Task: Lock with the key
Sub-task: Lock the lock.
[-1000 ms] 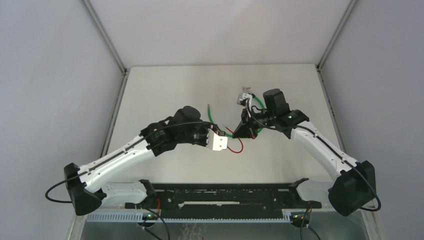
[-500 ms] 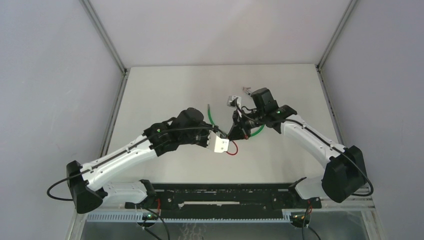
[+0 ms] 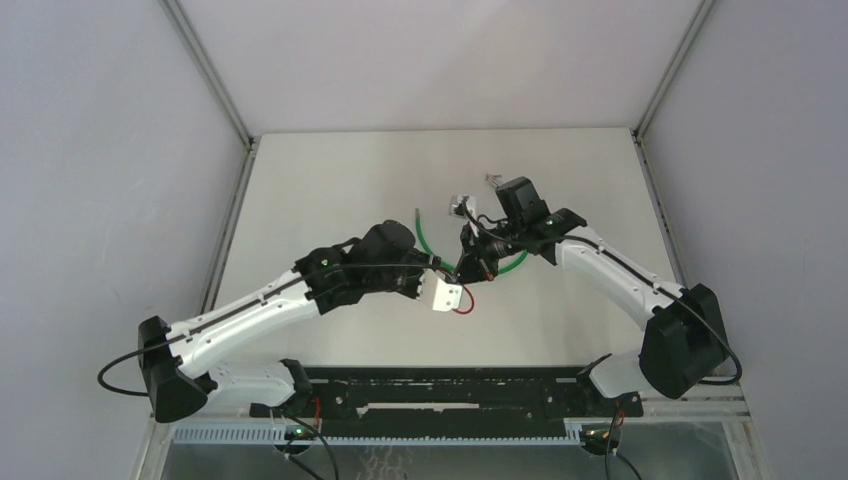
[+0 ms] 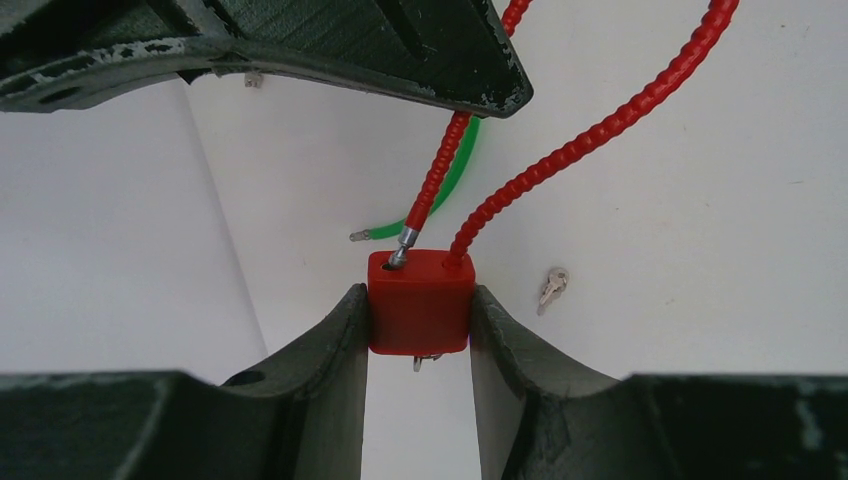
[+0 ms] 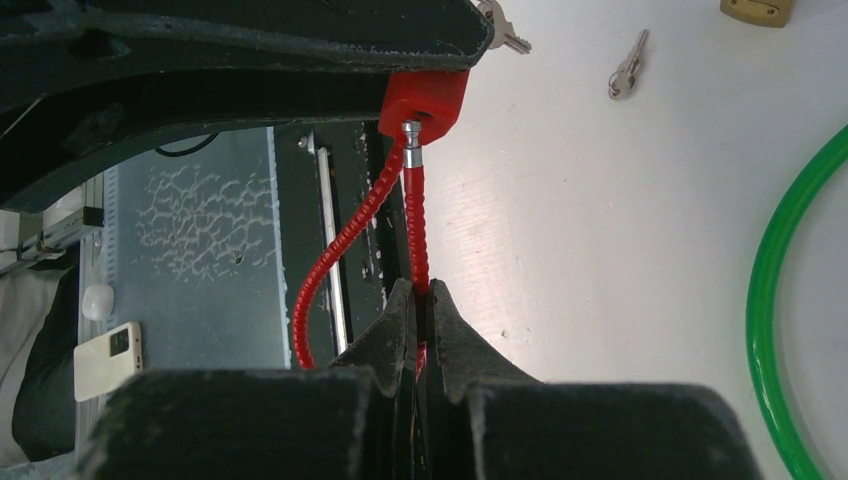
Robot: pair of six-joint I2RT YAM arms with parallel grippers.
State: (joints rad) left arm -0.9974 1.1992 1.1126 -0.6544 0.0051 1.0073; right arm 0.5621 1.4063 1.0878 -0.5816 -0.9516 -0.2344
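Note:
My left gripper [image 4: 418,300] is shut on the body of a red padlock [image 4: 420,305], one finger on each side. The padlock's red cable shackle [image 4: 560,150] loops up from the body, and its metal free end [image 4: 405,245] sits at the hole in the top. A metal piece, perhaps a key [image 4: 425,361], pokes out under the body. My right gripper [image 5: 422,290] is shut on the red cable [image 5: 417,230] just behind that free end, close to the padlock [image 5: 425,100]. In the top view the two grippers [image 3: 447,295] [image 3: 478,265] meet at mid-table.
A loose key [image 4: 551,289] lies on the table beside the lock, also in the right wrist view [image 5: 625,70]. A green cable [image 5: 770,300] curves behind the grippers [image 3: 430,245]. A brass padlock [image 5: 757,10] and a silver item [image 3: 462,203] lie further back.
My right gripper has moved left towards the left gripper. My left gripper has shifted a little right and nearer with the padlock. The red cable loop has tightened between them.

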